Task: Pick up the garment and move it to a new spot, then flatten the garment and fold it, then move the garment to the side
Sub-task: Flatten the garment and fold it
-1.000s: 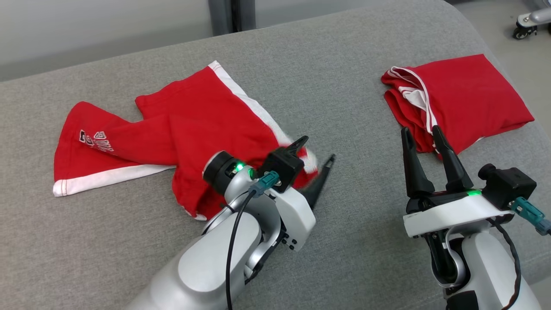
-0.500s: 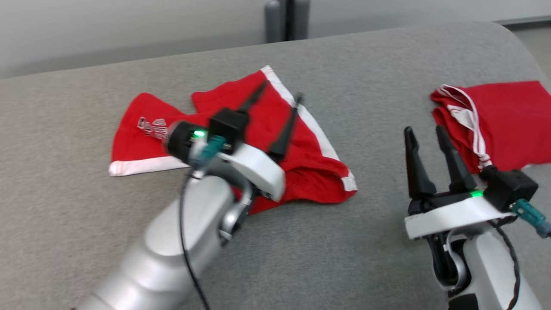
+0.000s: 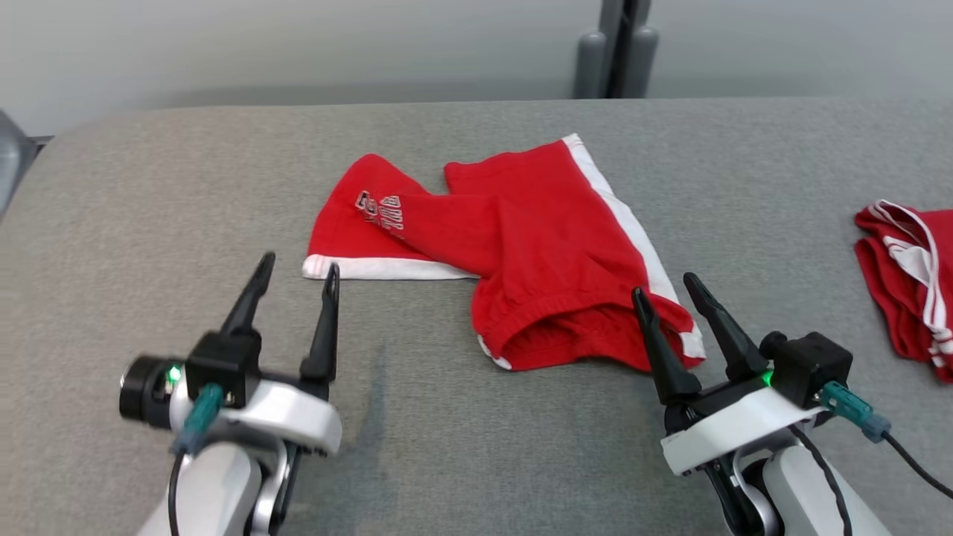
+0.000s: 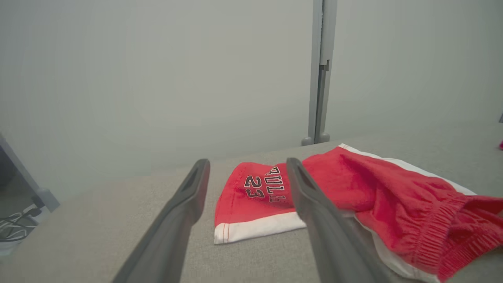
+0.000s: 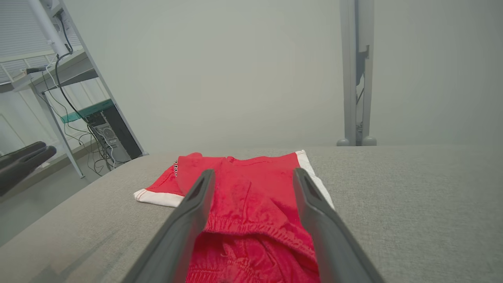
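The garment point(image 3: 543, 246) is a pair of red shorts with white trim and a printed number on one leg. It lies crumpled in the middle of the grey padded surface point(image 3: 149, 186), waistband toward me. My left gripper point(image 3: 299, 262) stands open just left of the white leg hem, holding nothing. My right gripper point(image 3: 663, 284) is open too, its tips over the waistband's right corner. In the left wrist view the garment point(image 4: 353, 188) lies ahead and right of the open left gripper point(image 4: 247, 161). The right wrist view has the garment point(image 5: 251, 204) between and under the open right gripper point(image 5: 254, 171).
A second, folded red garment point(image 3: 904, 275) lies at the surface's right edge. A grey post point(image 3: 618, 52) stands behind the far edge against the wall. The surface's rounded left corner point(image 3: 45, 149) drops off. A desk with cables point(image 5: 106, 133) stands beyond it.
My left gripper has drawn back from over the garment to the lower left. The head camera has turned left, shifting the whole picture right.
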Controlling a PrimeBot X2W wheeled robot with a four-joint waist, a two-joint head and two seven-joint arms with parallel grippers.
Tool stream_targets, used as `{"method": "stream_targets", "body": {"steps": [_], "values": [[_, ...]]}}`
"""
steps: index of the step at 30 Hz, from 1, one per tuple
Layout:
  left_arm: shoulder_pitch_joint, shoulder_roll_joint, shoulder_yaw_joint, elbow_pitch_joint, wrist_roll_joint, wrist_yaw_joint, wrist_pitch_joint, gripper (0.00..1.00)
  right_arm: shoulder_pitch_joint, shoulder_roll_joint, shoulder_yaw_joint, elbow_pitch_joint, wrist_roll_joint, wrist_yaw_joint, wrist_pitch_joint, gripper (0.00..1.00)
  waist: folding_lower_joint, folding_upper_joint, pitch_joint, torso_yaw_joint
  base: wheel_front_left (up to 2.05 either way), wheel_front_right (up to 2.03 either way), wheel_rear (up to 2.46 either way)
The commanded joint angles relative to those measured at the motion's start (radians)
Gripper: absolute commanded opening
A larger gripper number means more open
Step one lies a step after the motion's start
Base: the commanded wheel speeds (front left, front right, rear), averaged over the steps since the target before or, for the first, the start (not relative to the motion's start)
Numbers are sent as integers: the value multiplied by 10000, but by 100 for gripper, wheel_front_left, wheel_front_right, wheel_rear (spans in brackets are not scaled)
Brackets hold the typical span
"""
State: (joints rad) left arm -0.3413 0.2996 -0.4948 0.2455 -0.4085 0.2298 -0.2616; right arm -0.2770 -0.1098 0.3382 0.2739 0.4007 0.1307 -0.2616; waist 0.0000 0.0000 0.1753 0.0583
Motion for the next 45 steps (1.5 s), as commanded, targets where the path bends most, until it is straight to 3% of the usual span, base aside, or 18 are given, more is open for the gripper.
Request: {"method": "stream_targets", "body": {"steps": [1, 6, 14, 27, 28, 29, 30, 32, 33, 34, 40, 45], "values": [[246, -65, 157, -127, 155, -22, -38, 100, 46, -85, 40, 26, -53, 0, -45, 100, 0, 0, -86, 207, 0, 0, 0], [1175, -765, 1064, -478, 660, -413, -39, 100, 203, -90, 452, 277, 43, 0, -45, 100, 0, 0, -138, 555, 0, 0, 0], [1135, -1726, 1847, -94, 1622, -1333, -40, 100, -450, -474, 2900, 1359, 1421, 0, 621, 100, 0, 0, 34, 1172, 0, 0, 0], [1320, -2357, 2619, 159, 2187, -2018, -41, 100, -1702, -199, 3370, 3467, 1556, 0, 273, 100, 0, 0, 331, 2132, 0, 0, 0], [1334, -2361, 2666, 167, 2215, -2023, -41, 100, -1760, -163, 3373, 3581, 1611, 0, 247, 80, 0, 0, 339, 2148, 0, 0, 0], [1334, -2361, 2666, 167, 2215, -2023, -41, 100, -1760, -163, 3373, 3581, 1611, 0, 247, 80, 0, 0, 339, 2148, 0, 0, 0], [1343, -2377, 2703, 165, 2241, -2046, -41, 100, -1829, -132, 3367, 3721, 1665, 0, 224, 49, 0, 0, 348, 2155, 0, 0, 0], [1357, -2411, 2765, 160, 2260, -2099, -41, 100, -1955, -92, 3373, 3977, 1716, 0, 216, 25, 0, 0, 385, 2142, 0, 0, 0], [1353, -2425, 2788, 157, 2283, -2105, -41, 100, -1998, -85, 3391, 4119, 1746, 0, 209, 5, 0, 0, 401, 2133, 0, 0, 0], [1336, -2436, 2802, 155, 2298, -2116, -41, 100, -2035, -76, 3423, 4206, 1764, 0, 181, 0, 0, 0, 416, 2118, 0, 0, 0], [1242, -2464, 2925, 184, 2299, -2196, -41, 100, -2209, -67, 3676, 4366, 2006, 0, 64, 0, 0, 0, 424, 1865, 0, 0, 0], [1385, -2471, 3077, 276, 2185, -2239, -42, 100, -1952, -487, 3763, 3780, 2515, 0, 18, 0, 0, 0, 298, 1380, 0, 0, 0]]}}
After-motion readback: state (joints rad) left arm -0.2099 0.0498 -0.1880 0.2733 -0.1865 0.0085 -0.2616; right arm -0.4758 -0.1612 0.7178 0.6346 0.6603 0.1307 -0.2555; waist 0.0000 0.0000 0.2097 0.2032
